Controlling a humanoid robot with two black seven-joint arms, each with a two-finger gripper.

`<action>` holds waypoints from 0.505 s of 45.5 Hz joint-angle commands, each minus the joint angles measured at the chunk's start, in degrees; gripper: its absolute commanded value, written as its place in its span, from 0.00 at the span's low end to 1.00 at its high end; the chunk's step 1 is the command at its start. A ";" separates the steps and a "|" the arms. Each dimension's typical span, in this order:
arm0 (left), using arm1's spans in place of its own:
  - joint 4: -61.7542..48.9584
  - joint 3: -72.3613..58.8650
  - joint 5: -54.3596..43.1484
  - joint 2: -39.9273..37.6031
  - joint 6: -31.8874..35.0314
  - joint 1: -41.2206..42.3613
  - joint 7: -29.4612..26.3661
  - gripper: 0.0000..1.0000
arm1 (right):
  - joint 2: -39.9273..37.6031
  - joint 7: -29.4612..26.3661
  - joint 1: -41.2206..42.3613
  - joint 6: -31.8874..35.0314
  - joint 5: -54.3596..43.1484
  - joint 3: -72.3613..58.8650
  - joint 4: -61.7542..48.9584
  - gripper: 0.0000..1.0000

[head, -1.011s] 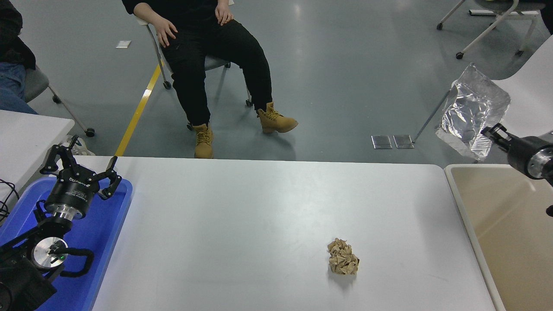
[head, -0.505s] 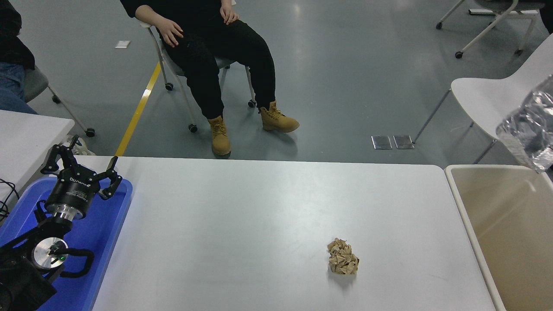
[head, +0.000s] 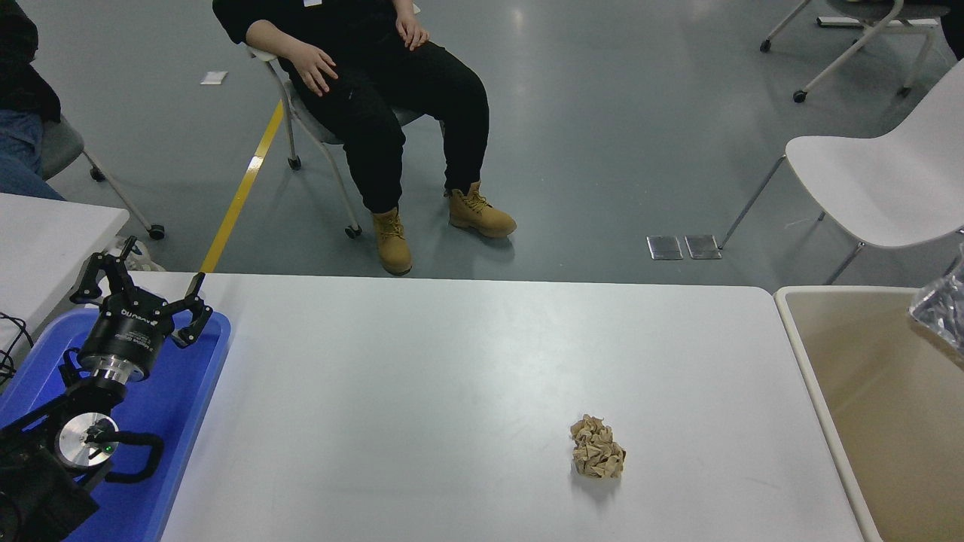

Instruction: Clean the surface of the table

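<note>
— What is seen on the large, glossy white rectangular table surface (head: 452, 376)?

— It fills the middle and lower part of the head view. One crumpled ball of tan paper (head: 597, 449) lies on it, right of centre and toward the near edge, well apart from everything else.

— And at its sides?

— A shallow blue plastic tray (head: 177, 421) is set at its left end. A beige rectangular bin (head: 881, 406) stands just beside its right end, and a piece of crinkled silver foil (head: 941, 309) is seen over the bin's far right part, cut off by the picture's edge.

— How is the left gripper (head: 143, 290) placed?

— It is held above the blue tray at the lower left, on its black arm, pointing away from the camera. Its black fingers (head: 197, 316) are spread wide, and nothing is held between them.

— And the right one?

— It is outside the picture, so nothing can be told of its jaws.

— What lies beyond the table?

— A person in black clothes and tan boots (head: 392, 113) is seated on a wheeled chair on the grey floor. A white chair (head: 881, 181) stands at the right, and part of a smaller white tabletop (head: 45, 241) is seen at the left edge.
</note>
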 commanded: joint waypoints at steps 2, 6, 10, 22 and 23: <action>0.00 -0.01 0.00 0.00 0.00 0.00 0.00 1.00 | 1.69 -0.72 -1.84 -1.39 -1.63 -2.08 -0.20 0.00; 0.00 0.08 0.00 0.00 0.00 0.00 0.00 1.00 | 2.48 -2.29 -2.02 -1.21 -1.63 -2.00 -0.20 0.00; 0.00 -0.01 0.00 0.00 0.00 0.00 0.00 1.00 | 3.36 -3.09 -2.89 -1.12 -1.63 -2.00 -0.20 0.00; 0.00 -0.01 0.00 0.00 0.00 0.00 0.00 1.00 | 6.87 -3.27 -6.50 -1.04 -1.54 -2.17 0.07 0.00; 0.00 -0.01 0.00 0.09 0.00 0.00 0.00 1.00 | 7.13 -3.27 -6.59 -1.04 -1.54 -2.09 0.07 0.00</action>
